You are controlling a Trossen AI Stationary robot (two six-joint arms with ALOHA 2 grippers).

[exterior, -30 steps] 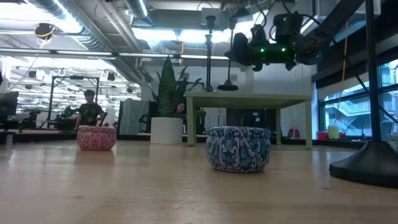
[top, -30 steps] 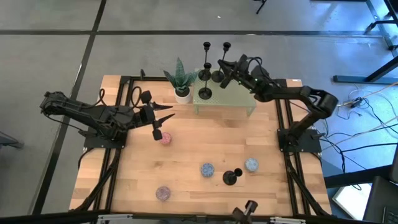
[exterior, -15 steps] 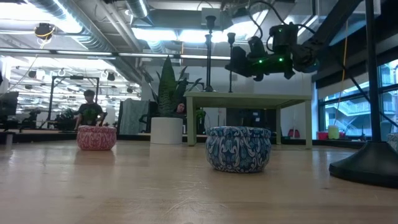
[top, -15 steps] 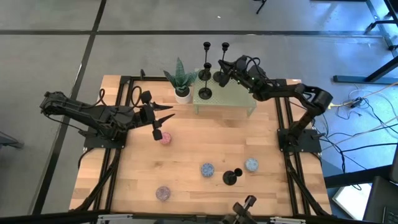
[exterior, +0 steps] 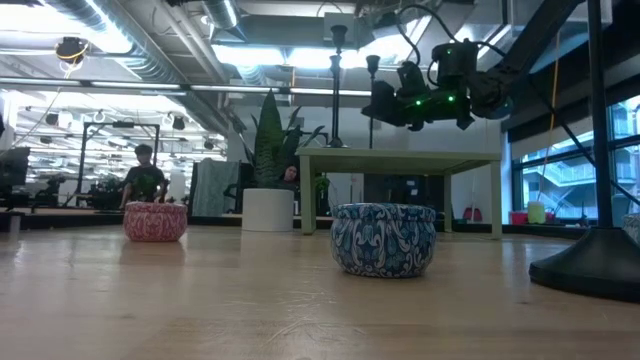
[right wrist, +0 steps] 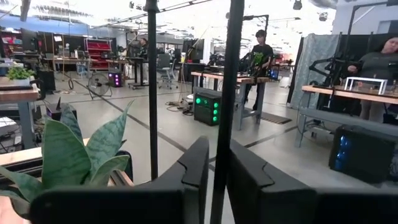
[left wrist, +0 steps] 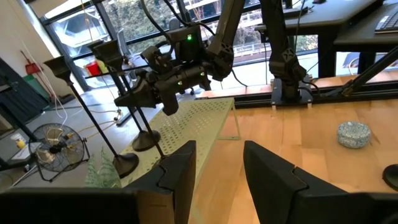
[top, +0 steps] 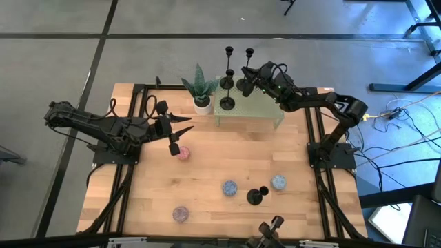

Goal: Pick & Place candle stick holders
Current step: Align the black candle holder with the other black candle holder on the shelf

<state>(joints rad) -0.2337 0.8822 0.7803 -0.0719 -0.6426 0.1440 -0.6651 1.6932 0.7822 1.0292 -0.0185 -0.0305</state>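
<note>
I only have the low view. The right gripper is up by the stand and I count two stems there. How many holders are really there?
Observer: Three holders are on the stand. The right gripper is at the stem of the one farthest right.
Operator: Where is the fourth holder?
Observer: The fourth holder stands upright on the table near the front, between the blue tin and the pale tin.
Operator: And the left arm?
Observer: The left gripper is open and empty, hovering beside the pink tin.
</note>
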